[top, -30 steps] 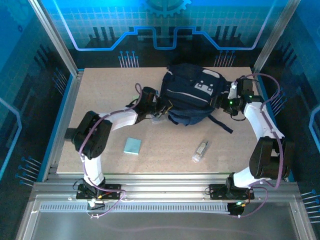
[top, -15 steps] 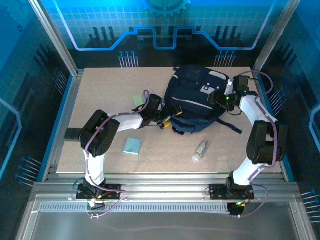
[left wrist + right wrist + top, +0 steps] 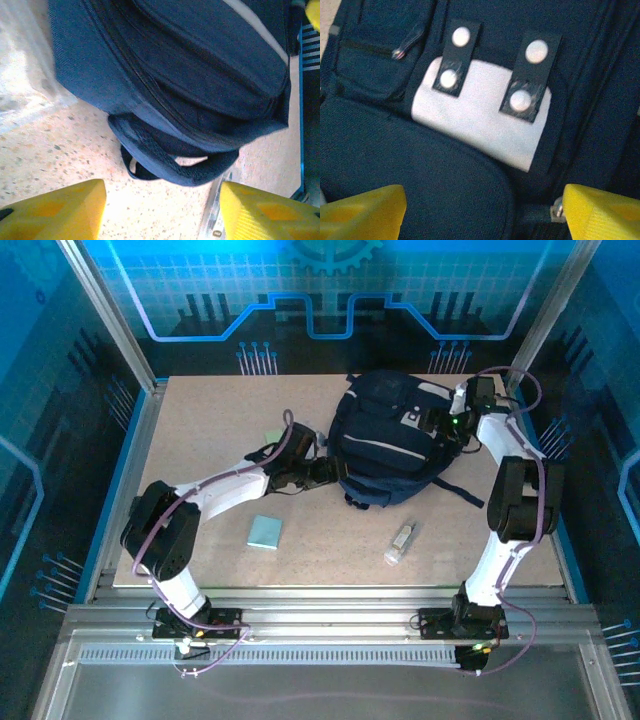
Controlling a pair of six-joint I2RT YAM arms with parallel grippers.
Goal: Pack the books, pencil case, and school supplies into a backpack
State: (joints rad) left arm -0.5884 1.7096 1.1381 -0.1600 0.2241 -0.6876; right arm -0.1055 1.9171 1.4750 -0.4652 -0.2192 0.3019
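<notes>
The backpack [image 3: 385, 450] lies at the back of the table [image 3: 200, 410], a little right of centre. Over the last second it has stayed in roughly the same place, and its front with the white patch [image 3: 480, 125] faces up. The right gripper [image 3: 441, 424] has climbed from the pack's right flank to hover over that patch, fingers spread and holding nothing. The left gripper [image 3: 327, 472], also spread wide and empty, sits at the pack's near-left edge with a fabric loop [image 3: 195, 175] just ahead of it. Neither grips the bag, so this looks like repositioning rather than packing, and the opening probably has to be found first. Still out on the table are the pale teal pad [image 3: 265, 532], the clear-white tube [image 3: 400, 542] and, half behind the left arm, the pale-green block [image 3: 271, 436].
</notes>
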